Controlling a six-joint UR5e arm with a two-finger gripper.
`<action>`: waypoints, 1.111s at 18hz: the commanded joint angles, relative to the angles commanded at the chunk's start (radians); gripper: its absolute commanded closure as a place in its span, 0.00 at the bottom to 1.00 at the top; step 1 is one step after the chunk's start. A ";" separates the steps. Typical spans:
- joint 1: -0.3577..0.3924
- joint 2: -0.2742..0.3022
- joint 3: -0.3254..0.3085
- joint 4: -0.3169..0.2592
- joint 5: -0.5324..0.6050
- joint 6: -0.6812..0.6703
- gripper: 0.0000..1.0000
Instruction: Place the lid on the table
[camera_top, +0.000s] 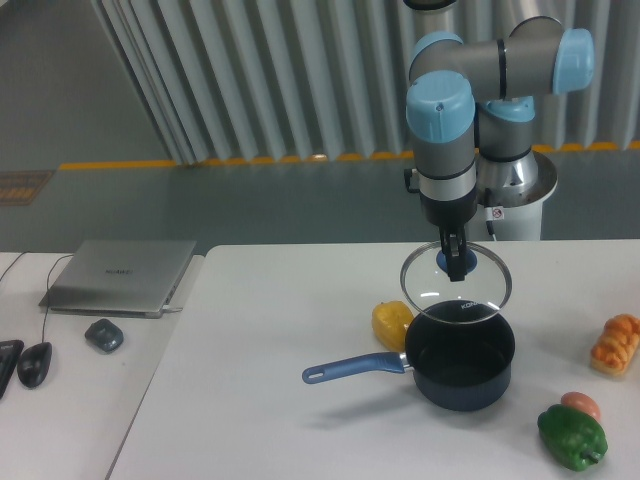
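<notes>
Above the saucepan, the tool is clamped on the lid knob, lid hanging beneath it

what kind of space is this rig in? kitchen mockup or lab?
Likely a lab or workshop, not a kitchen: the arm's pedestal stands on a grey floor with a yellow line, corrugated metal wall behind, and a closed laptop on the adjoining desk.
</notes>
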 joint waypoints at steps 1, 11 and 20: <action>0.002 0.000 0.000 0.000 0.000 0.002 0.67; 0.002 0.009 -0.041 0.002 0.011 0.015 0.67; 0.002 0.009 -0.052 0.002 0.018 0.055 0.67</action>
